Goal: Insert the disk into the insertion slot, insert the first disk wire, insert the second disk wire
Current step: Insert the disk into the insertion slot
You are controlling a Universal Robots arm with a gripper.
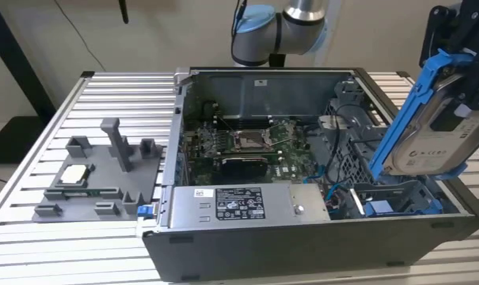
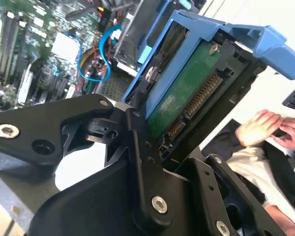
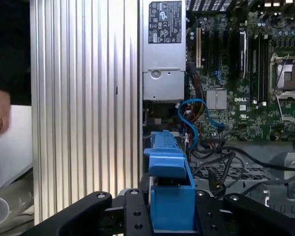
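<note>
Exterior view: the gripper (image 1: 463, 89) hangs at the exterior view's right, above the near corner of the open computer case (image 1: 303, 249), with the arm (image 1: 291, 24) reaching in from behind the case. The disk (image 1: 433, 139) is held steeply tilted, almost on end, label face toward this camera. Its lower end sits just above the drive bay (image 1: 397, 205), not in the slot. This view also takes in the power supply (image 1: 239, 205) along the front wall, the motherboard (image 1: 247, 142), and a grey fixture tray (image 1: 97, 178) on the slatted table (image 1: 33, 148), right beside the case. Second wrist view: the disk's (image 2: 187, 93) other face, a green circuit board with its connector row bare and nothing plugged in. Blue cables (image 2: 96, 59) loop loose over the board, and a person's hands (image 2: 270, 128) rest beyond the table. First wrist view: looking down along the blue carrier end of the disk (image 3: 169, 196), the gripper (image 3: 172, 219) has its jaws closed in on the carrier's 2 sides, 1 finger (image 3: 132, 216) flat against each. The blue cables (image 3: 196, 115) lie near the bay.
</note>
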